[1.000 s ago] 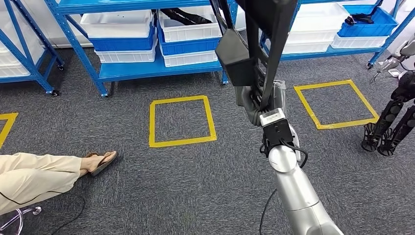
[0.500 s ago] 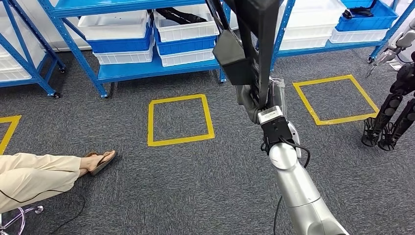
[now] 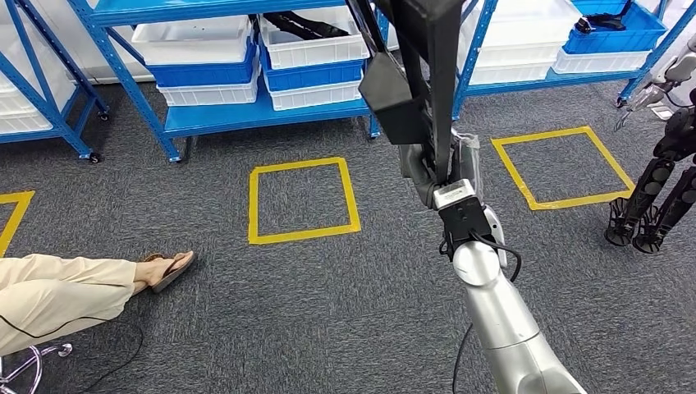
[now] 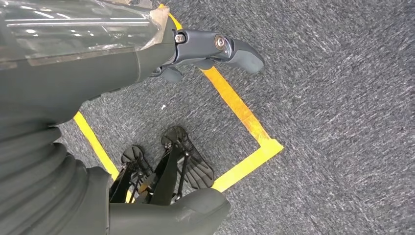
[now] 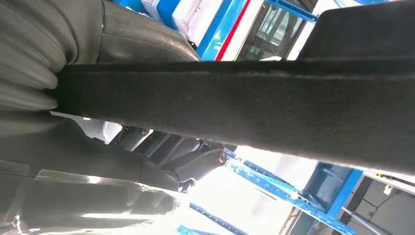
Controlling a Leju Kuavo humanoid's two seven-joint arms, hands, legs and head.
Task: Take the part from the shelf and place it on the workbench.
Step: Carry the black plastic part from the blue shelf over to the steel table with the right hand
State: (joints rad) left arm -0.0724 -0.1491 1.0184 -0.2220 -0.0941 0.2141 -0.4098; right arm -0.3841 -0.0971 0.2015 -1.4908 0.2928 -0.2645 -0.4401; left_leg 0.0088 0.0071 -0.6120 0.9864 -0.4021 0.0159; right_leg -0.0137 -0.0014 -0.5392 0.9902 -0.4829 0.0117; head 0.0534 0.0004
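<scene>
My right hand [image 3: 431,168] is raised in front of me in the head view and grips a long black part [image 3: 410,66]. The part rises out of the hand past the picture's top edge, and a black block-shaped piece [image 3: 392,103] hangs at its side. In the right wrist view the same black part [image 5: 244,107] crosses the whole picture as a broad dark bar, with the right hand [image 5: 122,161] wrapped around it. My left hand [image 4: 195,132] hangs over the grey carpet with its thumb and fingers apart and nothing in it.
Blue shelves [image 3: 246,115] with white and blue bins stand at the back. Yellow taped squares [image 3: 304,201] [image 3: 566,168] mark the carpet. A seated person's leg with a sandal [image 3: 164,271] lies at the left. Another robot's dark legs [image 3: 652,201] stand at the right.
The whole picture has shifted slightly, so the camera moved. My right hand keeps its hold on the black part, which has barely moved.
</scene>
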